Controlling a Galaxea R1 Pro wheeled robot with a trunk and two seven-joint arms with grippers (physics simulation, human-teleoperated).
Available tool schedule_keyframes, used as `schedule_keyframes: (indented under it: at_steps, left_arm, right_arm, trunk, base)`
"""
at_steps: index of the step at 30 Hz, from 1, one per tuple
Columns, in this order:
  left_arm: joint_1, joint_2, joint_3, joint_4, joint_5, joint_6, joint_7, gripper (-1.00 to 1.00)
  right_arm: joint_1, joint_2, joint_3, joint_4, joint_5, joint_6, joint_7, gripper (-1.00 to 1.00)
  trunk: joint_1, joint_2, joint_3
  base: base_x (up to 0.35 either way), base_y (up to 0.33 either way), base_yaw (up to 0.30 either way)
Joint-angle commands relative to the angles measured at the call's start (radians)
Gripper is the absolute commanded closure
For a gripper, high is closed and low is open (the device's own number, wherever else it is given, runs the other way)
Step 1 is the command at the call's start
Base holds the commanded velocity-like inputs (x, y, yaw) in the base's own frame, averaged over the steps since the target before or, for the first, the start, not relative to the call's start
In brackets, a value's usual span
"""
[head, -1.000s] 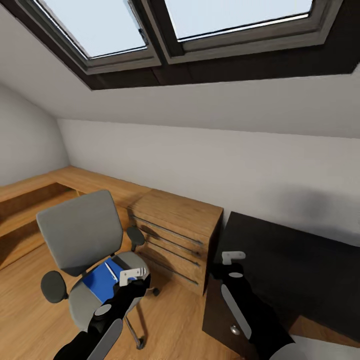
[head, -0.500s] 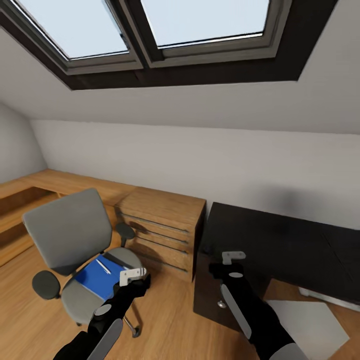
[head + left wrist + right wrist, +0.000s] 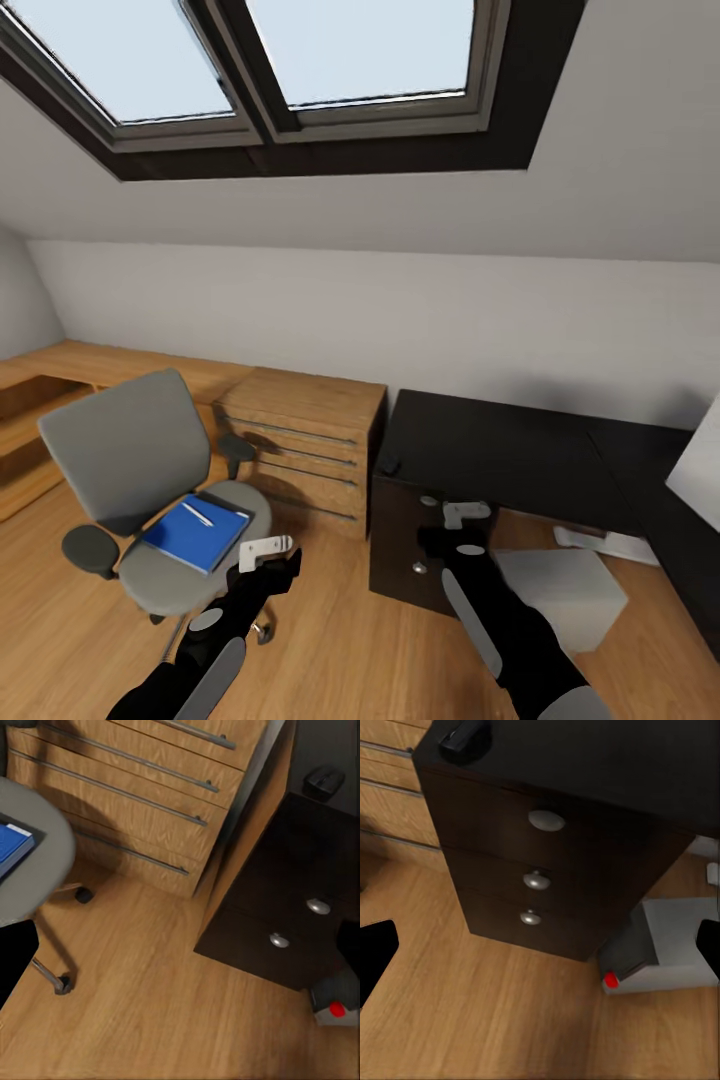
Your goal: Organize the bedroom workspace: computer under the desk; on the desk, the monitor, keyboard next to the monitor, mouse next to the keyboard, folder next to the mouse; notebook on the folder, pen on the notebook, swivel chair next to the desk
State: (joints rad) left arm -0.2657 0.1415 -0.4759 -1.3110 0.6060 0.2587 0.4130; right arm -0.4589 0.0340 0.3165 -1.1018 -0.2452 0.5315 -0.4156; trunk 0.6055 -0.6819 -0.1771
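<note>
A grey swivel chair stands on the floor at the left, with a blue folder on its seat and a pen lying on top. To the right is the dark desk, with a black mouse at its near left corner. A grey computer sits on the floor under the desk. My left gripper hangs open beside the chair seat. My right gripper is open in front of the desk drawers. Nothing lies between either pair of fingers.
A wooden chest of drawers stands between chair and desk. Low wooden shelving runs along the left wall. A pale flat item lies on the floor under the desk; a light panel cuts in at the right edge. Skylights sit overhead.
The camera has turned to the right, so chair and chest slid left in the picture and the mouse and computer came into view. Both arms keep their pose.
</note>
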Motion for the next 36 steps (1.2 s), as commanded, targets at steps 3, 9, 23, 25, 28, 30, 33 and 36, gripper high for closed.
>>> schedule_keyframes:
  at_steps: [3,9,23,25,28,30,33,36]
  left_arm:
    - [-0.001,0.001,-0.003,-0.002,0.008,0.002,0.009,-1.00]
    - [-0.001,0.001,-0.003,-0.002,0.008,0.002,0.009,-1.00]
    - [-0.001,0.001,-0.003,-0.001,0.009,0.002,0.009,-1.00]
    - [-0.001,0.001,-0.003,-0.001,0.009,0.002,0.009,-1.00]
    - [-0.001,0.001,-0.003,-0.001,0.009,0.002,0.009,-1.00]
    - [-0.001,0.001,-0.003,-0.001,0.009,0.002,0.009,-1.00]
    - [-0.001,0.001,-0.003,-0.001,0.009,0.002,0.009,-1.00]
    - [-0.001,0.001,-0.003,-0.001,0.009,0.002,0.009,-1.00]
  right_arm:
    - [-0.001,0.000,0.003,-0.001,-0.011,0.002,-0.010,-1.00]
    - [-0.001,0.000,0.003,-0.001,-0.011,0.002,-0.010,-1.00]
    - [0.000,0.000,0.003,-0.001,-0.009,0.002,-0.011,-1.00]
    - [-0.001,-0.001,0.003,-0.001,-0.009,0.002,-0.011,-1.00]
    - [-0.001,-0.002,0.002,-0.001,-0.009,0.002,-0.011,-1.00]
    - [-0.001,-0.002,0.002,-0.001,-0.009,0.002,-0.011,-1.00]
    - [-0.001,-0.002,0.001,-0.001,-0.009,0.002,-0.011,-1.00]
    - [-0.001,-0.002,0.002,-0.001,-0.009,0.002,-0.011,-1.00]
  trunk:
    - [0.000,-0.002,-0.002]
    - [0.000,-0.002,-0.002]
    - [0.000,-0.002,-0.002]
    - [0.000,-0.002,-0.002]
    - [0.000,-0.002,-0.002]
    - [0.000,-0.002,-0.002]
    - [0.000,-0.002,-0.002]
    - [0.000,-0.002,-0.002]
  base:
    - [-0.333,0.001,-0.012]
    - [-0.334,0.000,-0.004]
    - [-0.315,0.000,0.000]
    - [-0.336,0.000,0.000]
    - [-0.336,0.000,-0.044]
    - [-0.337,0.000,-0.150]
    - [-0.337,0.000,-0.213]
    - [-0.336,0.000,-0.240]
